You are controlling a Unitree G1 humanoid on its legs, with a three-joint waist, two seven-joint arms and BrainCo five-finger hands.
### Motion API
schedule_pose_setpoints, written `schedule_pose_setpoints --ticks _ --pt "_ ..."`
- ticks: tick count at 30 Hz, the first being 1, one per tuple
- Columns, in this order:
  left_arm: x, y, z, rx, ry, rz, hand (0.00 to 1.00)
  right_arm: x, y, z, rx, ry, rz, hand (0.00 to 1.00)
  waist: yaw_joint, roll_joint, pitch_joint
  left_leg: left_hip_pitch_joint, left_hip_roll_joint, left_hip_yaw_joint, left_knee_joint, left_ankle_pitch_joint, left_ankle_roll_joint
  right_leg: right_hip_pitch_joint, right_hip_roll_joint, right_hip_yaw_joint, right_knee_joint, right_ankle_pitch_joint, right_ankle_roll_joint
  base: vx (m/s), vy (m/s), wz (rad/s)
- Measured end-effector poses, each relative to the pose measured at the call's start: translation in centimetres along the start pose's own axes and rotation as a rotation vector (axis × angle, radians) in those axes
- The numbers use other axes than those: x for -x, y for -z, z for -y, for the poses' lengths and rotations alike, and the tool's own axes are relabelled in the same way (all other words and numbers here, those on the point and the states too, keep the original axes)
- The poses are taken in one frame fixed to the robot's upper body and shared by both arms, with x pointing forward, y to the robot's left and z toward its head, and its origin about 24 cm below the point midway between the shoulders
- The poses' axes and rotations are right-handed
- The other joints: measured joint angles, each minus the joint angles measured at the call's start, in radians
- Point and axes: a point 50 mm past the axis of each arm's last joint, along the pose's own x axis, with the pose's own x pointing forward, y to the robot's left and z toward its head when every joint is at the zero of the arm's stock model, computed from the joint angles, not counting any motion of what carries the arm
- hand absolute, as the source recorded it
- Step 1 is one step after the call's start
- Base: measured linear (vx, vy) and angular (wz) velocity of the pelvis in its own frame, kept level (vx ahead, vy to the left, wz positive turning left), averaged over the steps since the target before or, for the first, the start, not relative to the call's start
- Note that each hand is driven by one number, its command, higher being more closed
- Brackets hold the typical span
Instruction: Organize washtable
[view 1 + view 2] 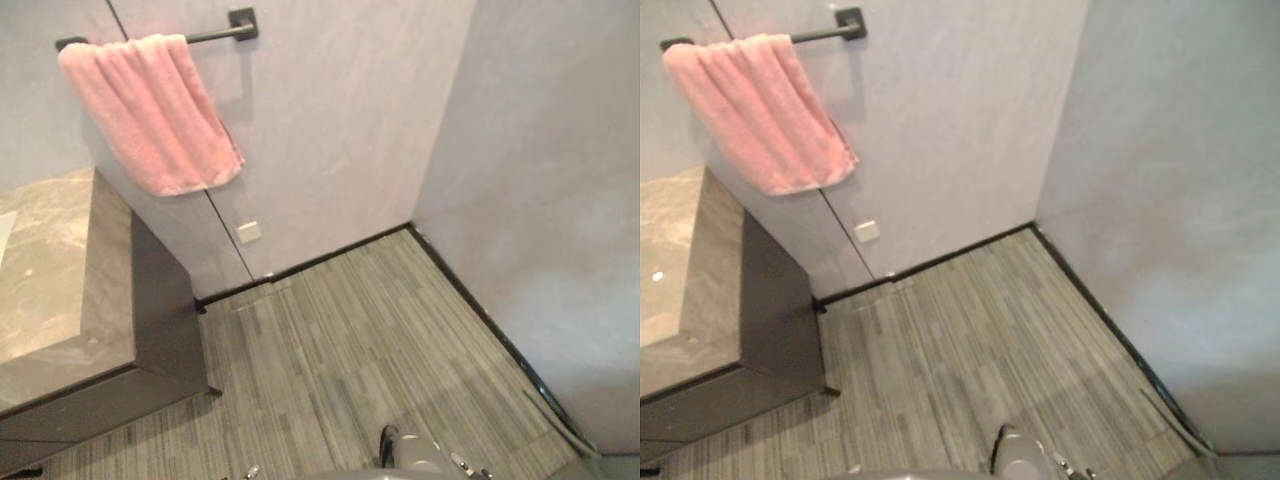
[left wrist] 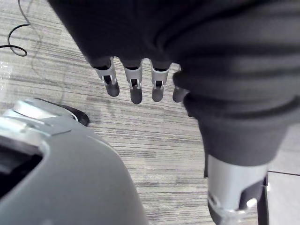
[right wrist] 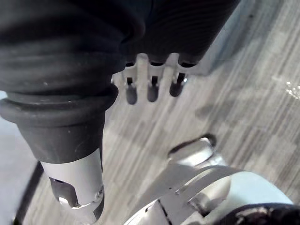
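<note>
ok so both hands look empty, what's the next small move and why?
Probably turn left toward the washtable: its top sits at the head view's left edge, with floor ahead. The left hand and right hand hang open above the floor, holding nothing.

At the left edge of the frame we see the washtable (image 1: 60, 280), a grey marbled top over a dark cabinet side that runs toward the lower left. Above it, in the upper left, we see a pink towel (image 1: 150, 110) draped over a dark bar (image 1: 215, 35), hanging askew and bunched toward the bar's left end.
</note>
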Motion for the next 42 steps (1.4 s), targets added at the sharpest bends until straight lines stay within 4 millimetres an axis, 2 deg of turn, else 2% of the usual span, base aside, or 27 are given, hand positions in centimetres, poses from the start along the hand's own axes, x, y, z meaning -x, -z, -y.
schedule_pose_setpoints --ticks 1,2,3,4,5,6,7,8,10,12,13,14,16,18,21,27,30,31,33,34,35,37,38,39,40,41,42 --pt "0.0 0.0 0.0 0.0 0.0 0.001 0.0 0.0 0.1 0.1 0.002 0.002 -0.005 0.0 0.001 0.003 -0.002 -0.018 0.009 -0.01 0.041 0.015 -0.021 0.024 0.007 -0.008 -0.019 0.006 -0.009 0.32 -0.093 0.19" --pt "0.0 -0.3 0.0 0.012 -0.003 0.009 0.0 0.0 0.2 0.2 0.021 0.005 -0.015 0.0 0.014 -0.002 -0.002 -0.049 0.022 -0.011 0.143 0.07 -0.047 0.083 0.023 -0.016 -0.064 0.011 -0.017 0.31 -0.1 0.07" --pt "-0.1 -0.3 0.0 0.015 -0.003 0.01 0.0 0.0 0.2 0.2 0.025 0.006 -0.016 0.0 0.017 -0.003 -0.002 -0.054 0.025 -0.01 0.164 0.085 -0.053 0.096 0.026 -0.017 -0.074 0.011 -0.018 0.3 -0.086 -0.02" --pt "-0.1 -0.5 -0.2 0.017 -0.013 0.017 0.0 0.0 0.6 0.2 0.038 0.005 -0.029 0.0 0.023 -0.019 0.002 -0.081 0.028 -0.004 0.256 0.173 -0.071 0.16 0.021 -0.02 -0.125 0.016 -0.026 0.28 -0.092 0.01" --pt "-0.1 -0.5 -0.8 0.005 -0.035 0.018 0.0 0.1 0.9 -0.1 0.062 -0.004 -0.042 0.0 0.026 -0.046 0.008 -0.117 0.046 0.047 0.382 0.149 -0.075 0.223 0.007 -0.025 -0.167 0.019 -0.03 0.27 -0.085 0.06" --pt "-0.1 -0.6 -0.9 0.001 -0.039 0.02 0.0 0.1 0.8 -0.2 0.065 -0.007 -0.042 0.0 0.025 -0.051 0.01 -0.137 0.055 0.079 0.44 0.105 -0.07 0.251 0.0 -0.029 -0.182 0.019 -0.03 0.25 -0.064 0.21" --pt "-0.1 -0.9 -1.0 -0.007 -0.041 0.027 0.0 0.1 1.0 -0.3 0.072 -0.009 -0.051 0.0 0.024 -0.058 0.014 -0.187 0.059 0.142 0.529 0.01 -0.039 0.304 -0.013 -0.03 -0.21 0.019 -0.03 0.23 0.024 0.29" --pt "-0.2 -1.2 -1.0 -0.016 -0.041 0.045 0.0 0.0 1.0 -0.4 0.072 -0.013 -0.05 0.0 0.026 -0.065 0.017 -0.242 0.041 0.191 0.566 -0.071 0.019 0.347 -0.034 -0.03 -0.238 0.019 -0.03 0.22 0.074 0.3" --pt "-0.2 -1.8 -0.7 -0.036 -0.031 0.079 0.0 0.0 0.9 -0.6 0.075 -0.017 -0.053 0.0 0.035 -0.068 0.019 -0.32 0.006 0.239 0.501 -0.127 0.038 0.38 -0.062 -0.03 -0.253 0.017 -0.027 0.18 0.175 0.09" --pt "-0.3 -2.3 -0.4 -0.074 -0.013 0.1 0.0 0.0 0.9 -0.6 0.095 -0.022 -0.051 0.0 0.051 -0.069 0.027 -0.348 -0.028 0.259 0.292 -0.119 0.041 0.402 -0.088 -0.021 -0.256 -0.004 0.031 0.2 0.265 -0.1" --pt "-0.2 -2.0 0.2 -0.09 0.006 0.096 0.0 -0.1 0.3 -0.1 0.104 -0.012 -0.033 0.0 0.049 -0.031 0.032 -0.342 -0.042 0.228 0.061 -0.025 0.063 0.417 -0.067 -0.011 -0.252 -0.032 0.079 0.23 0.3 -0.05" --pt "-0.3 -2.3 -0.6 -0.1 -0.008 0.098 0.0 0.0 0.6 -0.4 0.136 -0.018 -0.045 0.0 0.053 -0.048 0.035 -0.314 -0.077 0.237 0.027 -0.022 0.091 0.429 -0.088 0.023 -0.254 -0.041 0.095 0.15 0.194 0.04" --pt "-0.3 -3.0 -1.2 -0.103 -0.022 0.122 0.0 0.0 1.0 -1.2 0.171 -0.042 -0.053 0.0 0.055 -0.09 0.034 -0.301 -0.131 0.239 -0.04 -0.02 0.093 0.399 -0.095 0.054 -0.229 -0.045 0.094 0.18 0.12 0.12" --pt "-0.4 -3.4 -0.9 -0.103 -0.015 0.129 0.0 0.0 1.0 -1.2 0.181 -0.042 -0.054 0.0 0.072 -0.089 0.042 -0.302 -0.159 0.238 -0.042 -0.028 0.105 0.37 -0.1 0.056 -0.215 -0.051 0.076 0.2 0.076 0.1" --pt "-0.4 -3.1 -0.9 -0.097 -0.016 0.114 0.0 0.0 0.9 -1.5 0.211 -0.054 -0.052 0.0 0.081 -0.098 0.038 -0.28 -0.178 0.268 -0.009 -0.046 0.152 0.412 -0.114 0.086 -0.278 -0.016 0.075 0.21 0.084 -0.2" --pt "-0.4 -2.1 -1.0 -0.1 -0.02 0.073 0.0 0.0 0.9 -1.2 0.192 -0.041 -0.058 0.0 0.078 -0.084 0.009 -0.212 -0.184 0.297 -0.088 -0.046 0.154 0.383 -0.123 0.124 -0.24 0.006 0.072 0.15 -0.01 -0.35" --pt "-0.3 -1.2 -0.5 -0.097 -0.008 0.038 0.0 0.0 0.8 0.0 0.146 0.0 -0.05 0.0 0.076 -0.049 -0.012 -0.154 -0.183 0.301 -0.176 -0.04 0.157 0.261 -0.12 0.168 -0.004 0.004 0.073 0.12 0.073 -0.24" --pt "-0.3 -1.1 -0.4 -0.11 -0.005 0.034 0.0 0.0 0.8 0.2 0.121 0.01 -0.047 0.0 0.075 -0.045 -0.014 -0.119 -0.196 0.305 -0.201 -0.04 0.158 0.204 -0.136 0.18 0.142 0.003 0.075 0.15 0.125 0.01" --pt "-0.3 -1.5 -0.9 -0.125 -0.007 0.042 0.0 0.2 1.5 0.0 0.106 0.008 -0.063 0.0 0.072 -0.072 -0.014 -0.068 -0.231 0.303 -0.227 -0.048 0.171 0.129 -0.184 0.216 0.362 0.02 0.104 0.17 0.095 0.19" --pt "-0.4 -1.7 -1.2 -0.143 -0.009 0.046 0.0 0.3 1.8 -0.3 0.088 0.003 -0.066 0.0 0.069 -0.078 -0.011 -0.044 -0.255 0.287 -0.23 -0.056 0.183 0.104 -0.214 0.223 0.454 0.054 0.147 0.17 0.047 0.38" --pt "-0.4 -1.8 -1.2 -0.154 -0.004 0.047 0.0 0.3 1.8 -0.5 0.078 0.002 -0.066 0.0 0.066 -0.091 -0.012 -0.024 -0.264 0.268 -0.243 -0.058 0.186 0.097 -0.229 0.213 0.501 0.09 0.139 0.21 0.057 0.58" --pt "-0.4 -1.9 -1.2 -0.172 0.0 0.045 0.0 0.2 1.5 -0.2 0.06 0.011 -0.056 0.0 0.048 -0.076 -0.006 0.006 -0.252 0.235 -0.262 -0.06 0.191 0.074 -0.241 0.168 0.596 0.019 0.13 0.15 -0.019 0.51" --pt "-0.5 -1.9 -1.0 -0.182 0.005 0.044 0.0 0.2 1.2 -0.3 0.057 0.007 -0.042 0.0 0.048 -0.066 0.0 0.017 -0.229 0.214 -0.264 -0.06 0.19 0.041 -0.228 0.121 0.635 -0.088 0.11 0.13 -0.132 0.37" --pt "-0.5 -1.9 -0.6 -0.196 0.018 0.042 0.0 0.1 0.7 -0.2 0.058 0.007 -0.024 0.0 0.045 -0.047 0.011 0.028 -0.192 0.194 -0.264 -0.06 0.19 0.01 -0.191 0.085 0.608 -0.154 0.094 0.11 -0.157 0.33" --pt "-0.5 -1.9 -0.4 -0.204 0.025 0.043 0.0 0.1 0.5 -0.1 0.059 0.008 -0.017 0.0 0.044 -0.04 0.016 0.032 -0.173 0.186 -0.261 -0.06 0.19 -0.001 -0.166 0.081 0.564 -0.173 0.085 0.06 -0.177 0.36" --pt "-0.5 -1.8 -0.5 -0.216 0.027 0.037 0.0 0.1 0.5 -0.2 0.059 0.004 -0.01 0.0 0.037 -0.037 0.018 0.025 -0.147 0.172 -0.253 -0.056 0.183 -0.007 -0.122 0.099 0.414 -0.178 0.089 0.05 -0.21 0.51" --pt "-0.5 -1.8 -0.9 -0.225 0.019 0.037 0.0 0.2 0.6 -0.6 0.067 -0.007 -0.012 0.0 0.032 -0.057 0.016 0.027 -0.151 0.153 -0.254 -0.053 0.177 0.0 -0.093 0.146 0.233 -0.148 0.113 0.07 -0.234 0.59"
